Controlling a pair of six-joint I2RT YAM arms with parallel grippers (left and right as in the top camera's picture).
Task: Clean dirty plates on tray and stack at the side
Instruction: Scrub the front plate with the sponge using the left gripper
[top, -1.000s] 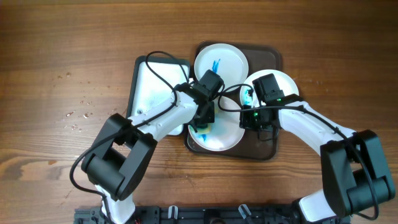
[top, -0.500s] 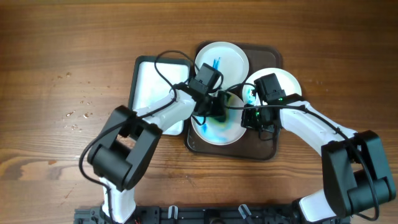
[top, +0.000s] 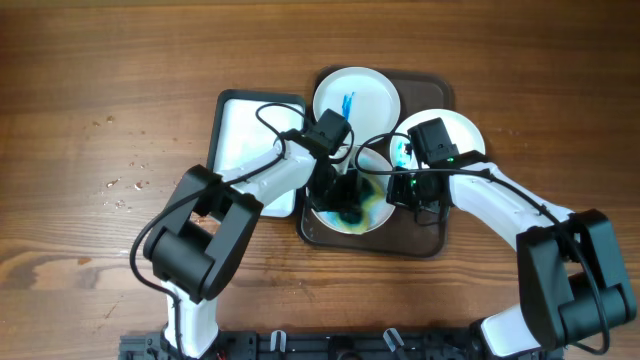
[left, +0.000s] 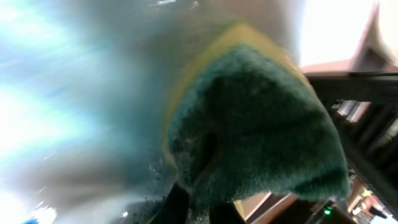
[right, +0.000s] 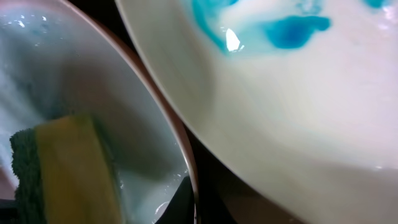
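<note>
Plainly, the front plate (top: 372, 222) lay directly under the left end effector (top: 346, 200), which was clamped on a green-and-yellow sponge (left: 261, 124) pressed against the plate's wet, teal-tinted middle. That plate sat at the near end of the tray (top: 435, 243), close beside the blue-smeared right plate (top: 455, 135). The right end effector (top: 408, 190) stood at the front plate's right rim, between the two plates; whether it pinched that rim could not be told. Further wiping, by my judgement, fell to the left one, already centred over the plate, working outward toward the rim. The third plate (top: 370, 95), streaked blue, lay at the tray's far end.
</note>
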